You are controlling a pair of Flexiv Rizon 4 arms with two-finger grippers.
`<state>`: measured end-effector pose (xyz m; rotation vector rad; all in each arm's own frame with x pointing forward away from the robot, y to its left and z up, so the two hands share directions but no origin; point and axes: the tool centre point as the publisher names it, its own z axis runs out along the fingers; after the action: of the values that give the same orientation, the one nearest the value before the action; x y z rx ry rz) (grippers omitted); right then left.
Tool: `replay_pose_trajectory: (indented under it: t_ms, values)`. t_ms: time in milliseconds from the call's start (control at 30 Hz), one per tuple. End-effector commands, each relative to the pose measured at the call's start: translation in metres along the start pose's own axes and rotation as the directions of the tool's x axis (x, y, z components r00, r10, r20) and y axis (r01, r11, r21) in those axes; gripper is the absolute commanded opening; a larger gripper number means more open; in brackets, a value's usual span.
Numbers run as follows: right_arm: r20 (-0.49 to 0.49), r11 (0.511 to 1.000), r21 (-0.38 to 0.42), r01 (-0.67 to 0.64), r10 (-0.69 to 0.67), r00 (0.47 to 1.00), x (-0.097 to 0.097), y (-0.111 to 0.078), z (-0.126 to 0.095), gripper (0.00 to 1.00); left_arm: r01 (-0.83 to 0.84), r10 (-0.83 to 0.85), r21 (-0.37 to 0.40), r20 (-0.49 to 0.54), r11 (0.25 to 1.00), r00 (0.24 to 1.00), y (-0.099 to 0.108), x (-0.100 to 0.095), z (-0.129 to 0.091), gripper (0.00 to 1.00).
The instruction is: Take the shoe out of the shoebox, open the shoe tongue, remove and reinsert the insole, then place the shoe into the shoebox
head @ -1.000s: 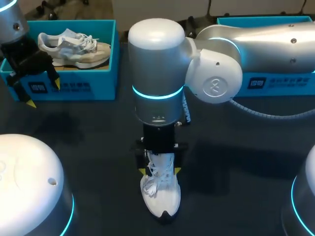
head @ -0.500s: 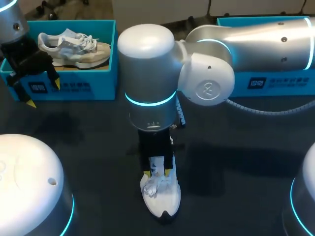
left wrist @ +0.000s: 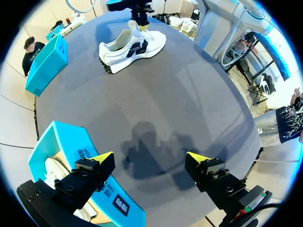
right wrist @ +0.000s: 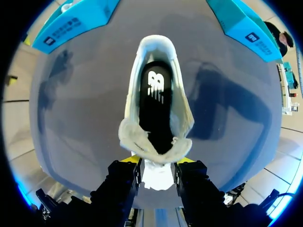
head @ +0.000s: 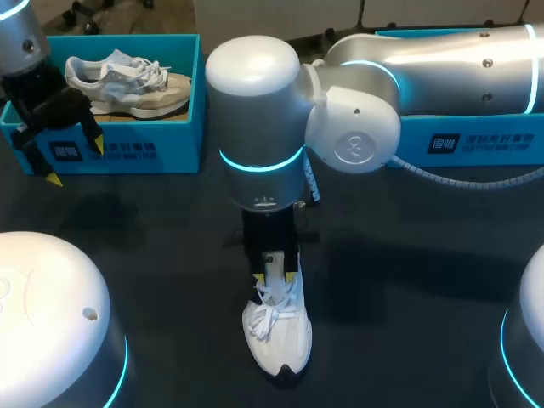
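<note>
The white shoe [head: 277, 336] is set upright on the counter [head: 408, 255], well apart from the left shoebox [head: 127, 153]. Its tongue [right wrist: 157, 173] is pinched from both sides by the narrowed right claw [head: 277, 276], and the black insole [right wrist: 154, 101] is seen inside. The left claw [left wrist: 150, 158] is held wide open and empty beside that shoebox.
</note>
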<state>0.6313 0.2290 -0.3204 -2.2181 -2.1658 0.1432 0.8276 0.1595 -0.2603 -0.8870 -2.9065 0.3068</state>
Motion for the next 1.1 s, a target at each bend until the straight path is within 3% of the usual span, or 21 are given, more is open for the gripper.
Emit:
replay_pose_trajectory:
  t_ms: [33, 233, 467, 967, 1100]
  values:
    - [-0.033, 0.999, 0.015, -0.031, 0.031, 0.999, -0.007, 0.010, 0.014, 0.34, -0.001, 0.001, -0.002, -0.002, 1.000, 1.000, 0.000, 0.000, 0.000, 1.00]
    - [-0.004, 0.999, 0.007, -0.040, 0.040, 0.999, -0.011, 0.005, 0.001, 0.33, -0.001, 0.001, -0.002, -0.002, 1.000, 1.000, 0.000, 0.000, 0.000, 1.00]
    - [0.040, 0.999, -0.043, 0.024, -0.023, 0.999, 0.000, -0.001, -0.021, 0.33, -0.001, 0.001, -0.002, -0.002, 1.000, 1.000, 0.000, 0.000, 0.000, 1.00]
    - [0.013, 0.990, 0.002, 0.144, -0.144, 0.990, -0.006, 0.045, 0.018, 0.33, -0.001, 0.001, -0.002, -0.002, 1.000, 1.000, 0.000, 0.000, 0.000, 1.00]
    - [0.010, 0.987, -0.024, 0.157, -0.157, 0.988, -0.007, 0.039, 0.004, 0.33, -0.001, 0.001, -0.002, -0.002, 1.000, 1.000, 0.000, 0.000, 0.000, 1.00]
